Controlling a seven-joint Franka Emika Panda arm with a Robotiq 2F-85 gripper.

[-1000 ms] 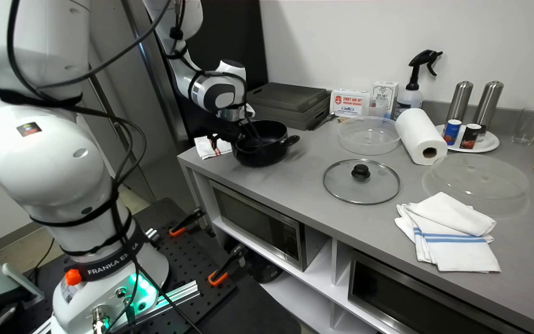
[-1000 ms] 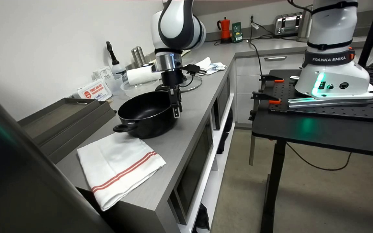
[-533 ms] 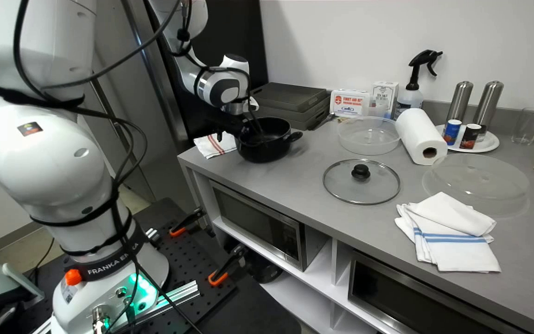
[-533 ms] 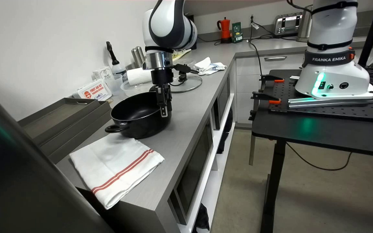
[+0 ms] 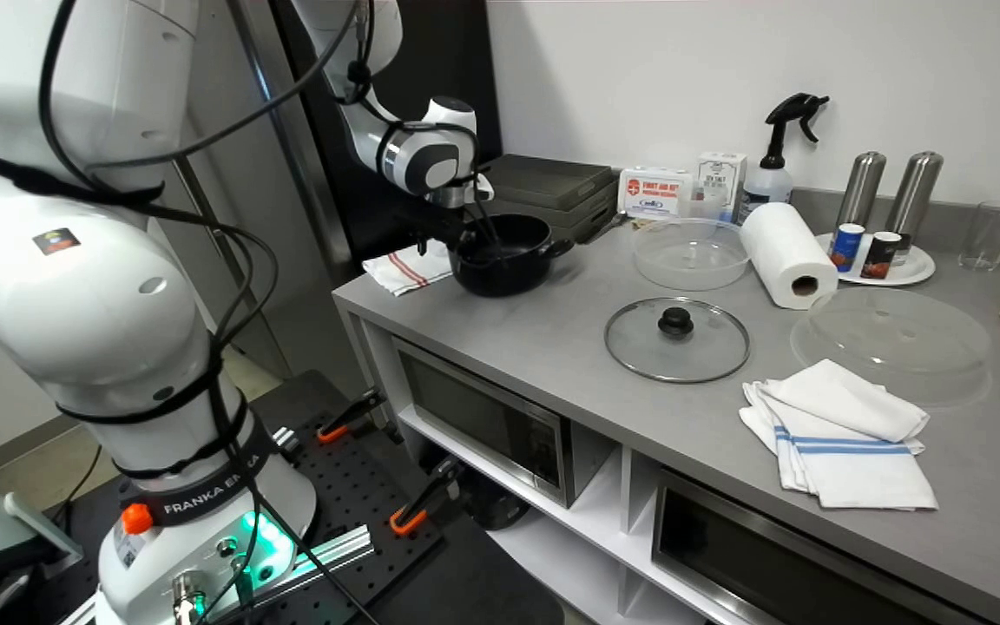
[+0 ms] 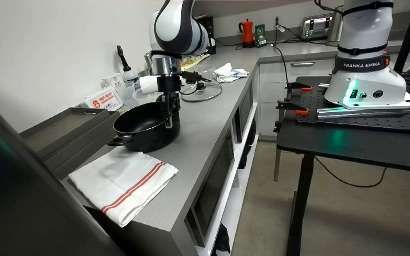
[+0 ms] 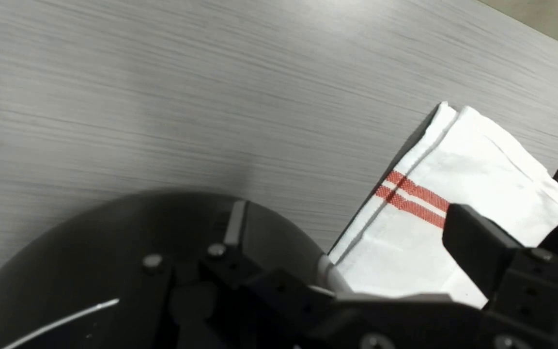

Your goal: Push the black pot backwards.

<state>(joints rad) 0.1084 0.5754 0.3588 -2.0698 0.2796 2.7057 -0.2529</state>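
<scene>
The black pot (image 5: 504,276) stands upright on the grey counter near its fridge end; it also shows in an exterior view (image 6: 148,138) and at the lower left of the wrist view (image 7: 129,218). One side handle sticks out over a folded towel. My gripper (image 5: 444,241) points down at the pot's counter-front side, and it shows there in an exterior view (image 6: 170,115). In the wrist view, the gripper (image 7: 347,211) has its fingers wide apart, one over the pot's outer wall, the other over the towel. Nothing is between them. Whether the finger touches the pot is unclear.
A white towel with red stripes (image 6: 126,185) lies beside the pot. Stacked dark trays (image 5: 552,187) stand behind it. A glass lid (image 5: 678,343), a clear plastic bowl (image 5: 691,256), a paper towel roll (image 5: 786,252) and a blue-striped towel (image 5: 847,443) lie further along the counter.
The pot has slid away from the counter's front edge towards the wall and trays. My gripper has moved along with it. The red-striped towel has shifted the same way.
</scene>
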